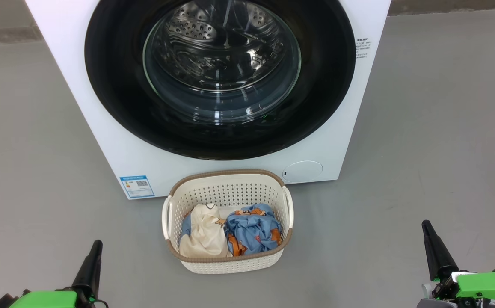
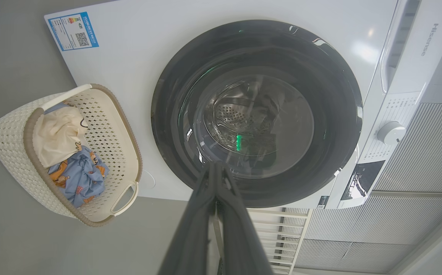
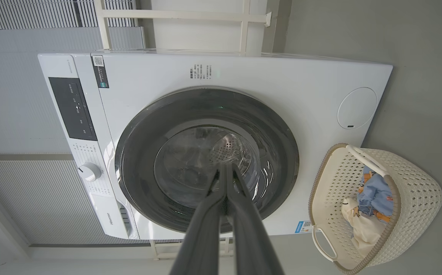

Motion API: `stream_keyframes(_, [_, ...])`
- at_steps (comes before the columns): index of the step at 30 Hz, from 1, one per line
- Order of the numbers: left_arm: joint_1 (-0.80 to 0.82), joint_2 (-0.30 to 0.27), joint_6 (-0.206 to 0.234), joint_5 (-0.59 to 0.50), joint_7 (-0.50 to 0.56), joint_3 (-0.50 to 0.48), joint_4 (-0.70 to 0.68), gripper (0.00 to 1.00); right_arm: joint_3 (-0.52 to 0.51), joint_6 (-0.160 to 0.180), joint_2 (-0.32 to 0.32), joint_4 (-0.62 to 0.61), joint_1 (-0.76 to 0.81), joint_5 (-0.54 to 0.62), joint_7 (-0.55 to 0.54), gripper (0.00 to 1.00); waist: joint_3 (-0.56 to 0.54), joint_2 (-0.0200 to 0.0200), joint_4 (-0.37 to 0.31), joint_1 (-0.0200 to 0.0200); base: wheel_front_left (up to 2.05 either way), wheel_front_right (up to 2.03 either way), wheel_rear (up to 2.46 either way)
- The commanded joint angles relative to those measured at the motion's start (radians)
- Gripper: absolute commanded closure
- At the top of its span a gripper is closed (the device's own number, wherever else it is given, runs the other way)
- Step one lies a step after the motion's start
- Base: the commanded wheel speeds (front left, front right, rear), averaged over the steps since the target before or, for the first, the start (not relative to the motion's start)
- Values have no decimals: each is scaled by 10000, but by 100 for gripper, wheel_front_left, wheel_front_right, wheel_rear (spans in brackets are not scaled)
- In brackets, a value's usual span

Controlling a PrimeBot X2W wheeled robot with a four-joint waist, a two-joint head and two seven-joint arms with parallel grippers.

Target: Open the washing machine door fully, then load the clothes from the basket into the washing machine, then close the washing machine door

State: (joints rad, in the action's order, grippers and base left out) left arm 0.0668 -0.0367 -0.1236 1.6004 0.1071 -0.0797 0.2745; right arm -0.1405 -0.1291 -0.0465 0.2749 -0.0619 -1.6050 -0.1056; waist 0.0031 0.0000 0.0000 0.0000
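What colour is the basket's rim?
Brown; the basket rim shows best in the head view.

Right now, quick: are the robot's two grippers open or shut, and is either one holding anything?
Left gripper: closed, holding nothing.
Right gripper: closed, holding nothing.

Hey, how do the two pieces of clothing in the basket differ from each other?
Colour: the cream garment is cream-white, while the blue garment is light blue with orange cartoon prints.
Place: in the head view the cream garment fills the left half of the basket and the blue garment the right half.
Shared: both lie crumpled inside the basket, pressed against each other.
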Motion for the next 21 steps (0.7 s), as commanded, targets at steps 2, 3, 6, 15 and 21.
stream_keyframes(2, [412,-135,-71,85,58,-338,-296,100,270,-16,-37,-301,-460,-39,-74,100,0,0,0,0,0,0,0])
stream_keyframes(3, [412,-135,-71,85,58,-338,-296,100,270,-16,-37,-301,-460,-39,-74,100,0,0,0,0,0,0,0])
stream_keyframes(6, [412,-135,-71,85,58,-338,-296,100,270,-16,-37,-301,-460,-39,-74,100,0,0,0,0,0,0,0])
stream_keyframes(15, [412,-135,-71,85,58,-338,-296,100,270,-16,-37,-301,-460,-39,-74,100,0,0,0,0,0,0,0])
stream_keyframes(21, [-225,117,18,-8,-16,55,327,0,4,0,59,367,128,17,26,0,6,0,0,0,0,0,0])
